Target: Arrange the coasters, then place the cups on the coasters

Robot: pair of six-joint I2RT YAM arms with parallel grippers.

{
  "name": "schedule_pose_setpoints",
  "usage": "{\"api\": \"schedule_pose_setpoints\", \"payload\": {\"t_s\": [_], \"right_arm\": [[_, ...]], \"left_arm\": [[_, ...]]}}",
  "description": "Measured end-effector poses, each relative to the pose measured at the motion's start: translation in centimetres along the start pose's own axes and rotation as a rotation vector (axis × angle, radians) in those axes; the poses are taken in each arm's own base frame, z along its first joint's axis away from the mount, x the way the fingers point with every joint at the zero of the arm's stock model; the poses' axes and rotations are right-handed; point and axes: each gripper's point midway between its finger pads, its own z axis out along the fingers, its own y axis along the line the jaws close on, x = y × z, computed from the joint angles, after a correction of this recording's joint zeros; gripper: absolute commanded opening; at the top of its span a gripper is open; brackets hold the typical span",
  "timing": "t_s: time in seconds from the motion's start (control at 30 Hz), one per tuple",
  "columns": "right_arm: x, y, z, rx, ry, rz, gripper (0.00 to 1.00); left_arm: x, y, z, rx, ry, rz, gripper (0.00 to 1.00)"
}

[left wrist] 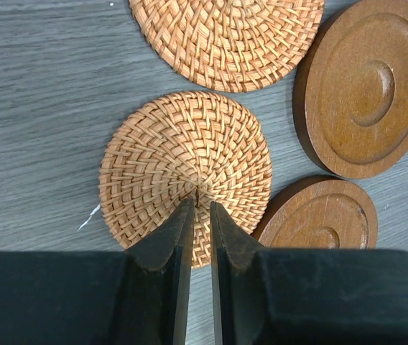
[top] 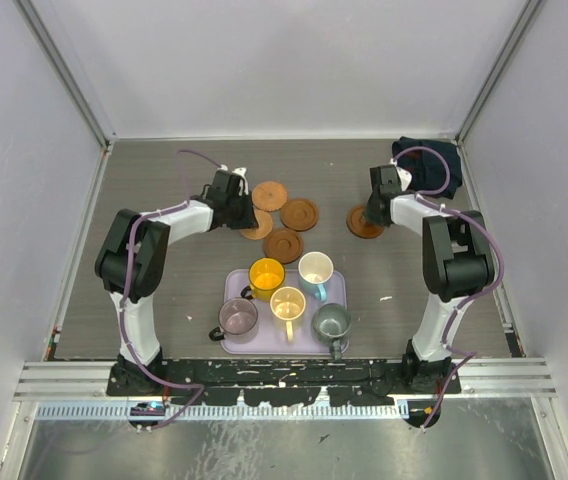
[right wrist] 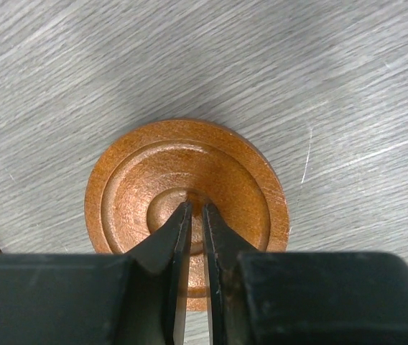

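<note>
Four coasters cluster at the back left: two woven ones (left wrist: 186, 172) (left wrist: 225, 36) and two ringed wooden ones (left wrist: 365, 83) (left wrist: 319, 215). My left gripper (left wrist: 202, 205) (top: 239, 205) is slightly open, with its tips down on the middle of the nearer woven coaster. A fifth, wooden coaster (right wrist: 186, 190) (top: 366, 222) lies alone at the back right. On its centre rests my right gripper (right wrist: 197, 208), shut. The cups stand on the tray: yellow (top: 266, 273), cream (top: 287, 302), light blue (top: 316, 268), grey-green (top: 331, 321) and purplish (top: 237, 316).
The lavender tray (top: 262, 342) lies near the front centre between the arm bases. A dark cloth (top: 429, 162) sits in the back right corner. White walls enclose the table on three sides.
</note>
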Motion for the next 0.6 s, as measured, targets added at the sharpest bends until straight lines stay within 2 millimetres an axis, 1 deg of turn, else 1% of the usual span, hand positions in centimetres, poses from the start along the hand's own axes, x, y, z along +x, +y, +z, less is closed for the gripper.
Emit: {"api": "schedule_pose_setpoints", "payload": {"t_s": [0.17,0.3,0.37,0.47,0.6], "right_arm": [[0.1,0.3,-0.6,-0.029,0.013,-0.052,0.18],[-0.6,1.6,-2.5,-0.078,-0.005,-0.093,0.18],[-1.3,3.1,-3.7,-0.116,-0.028,-0.122,0.19],[-2.0,6.4,-5.3,-0.184,-0.063,-0.171,0.18],[-1.6,10.9,-7.3,-0.271,-0.080,-0.243,0.18]], "left_arm": [[0.0,0.0,0.0,0.000,0.000,0.007,0.17],[0.0,0.0,0.0,0.000,0.000,0.008,0.17],[0.0,0.0,0.0,0.000,0.000,0.008,0.17],[0.0,0.1,0.0,-0.005,-0.002,0.008,0.17],[0.0,0.1,0.0,-0.010,-0.005,0.009,0.17]]}}
